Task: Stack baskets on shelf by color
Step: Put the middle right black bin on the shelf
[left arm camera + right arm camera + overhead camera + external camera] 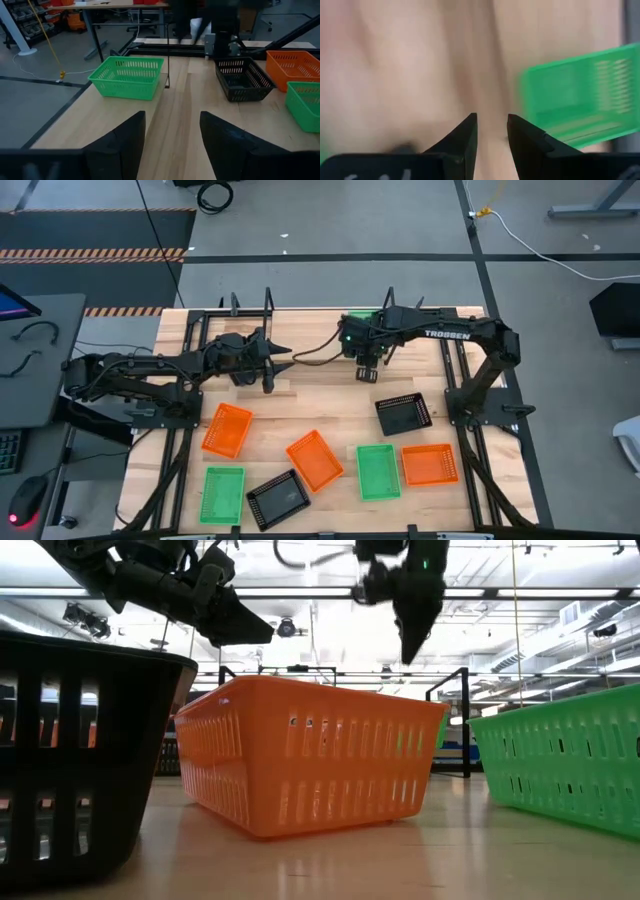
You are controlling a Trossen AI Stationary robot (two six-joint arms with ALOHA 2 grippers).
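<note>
High view: both arms reach over the upper middle of the surface (330, 405). Left tool (268, 380) hangs above bare wood left of centre, fingers (125, 145) spread apart, holding nothing; its wrist view shows only wood between them. Right tool (366, 372) sits just right of centre, below a green basket (358, 323) that lies at the upper edge on the shelf (300, 320), whose black rods show along the top of the frame. Right fingers (465, 135) stand a little parted with a narrow gap, nothing between them; the green basket (580, 100) appears beside them in that wrist view, blurred, not touching. Loose baskets on the lower half of the surface, high view: orange one (227, 429) at left; green one (222, 494) at lower left; black one (278, 499) just right of it; orange one (315, 459) at centre, tilted; green one (378, 471) right of centre; orange one (430, 464) just beside that; black one (403, 414) above those two, near the right arm's base. All seven loose baskets lie single, none stacked. Low view: an orange basket (310, 755) at centre, black basket (80, 750) at left edge, green basket (565, 765) at right, both tools up above them, clear of all three.
</note>
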